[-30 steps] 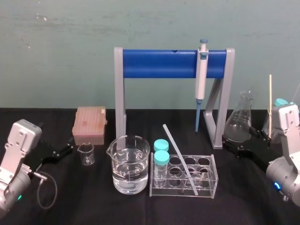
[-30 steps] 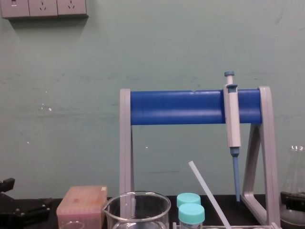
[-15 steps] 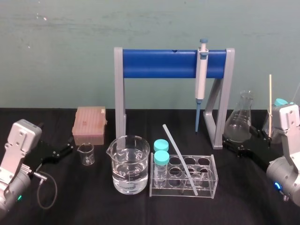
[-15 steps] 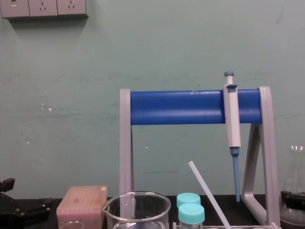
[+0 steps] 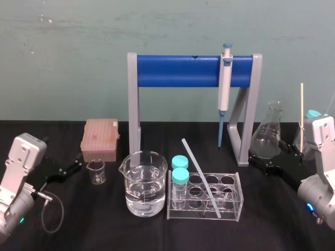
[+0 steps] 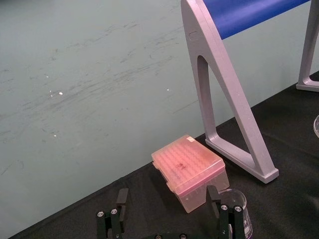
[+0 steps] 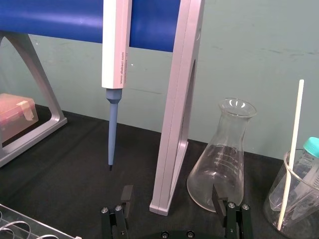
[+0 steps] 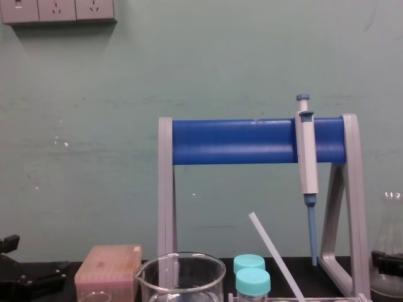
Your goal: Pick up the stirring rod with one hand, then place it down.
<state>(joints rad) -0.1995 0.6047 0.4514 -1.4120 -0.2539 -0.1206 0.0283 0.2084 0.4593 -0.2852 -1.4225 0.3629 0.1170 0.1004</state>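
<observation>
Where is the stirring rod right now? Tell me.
In the head view, the stirring rod leans in the clear tube rack at table centre, just right of two capped tubes.

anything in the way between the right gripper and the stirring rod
The pipette stand's right leg stands between. The right gripper, open, sits by the conical flask, next to the stand's right leg; the stirring rod leans in the test tube rack, its upper part free.

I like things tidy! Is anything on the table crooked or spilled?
Just the stirring rod: it leans slanted in the clear tube rack, top end sticking up, while the capped tubes stand straight. Nothing looks spilled. The left claw and right claw rest open out at the sides.
</observation>
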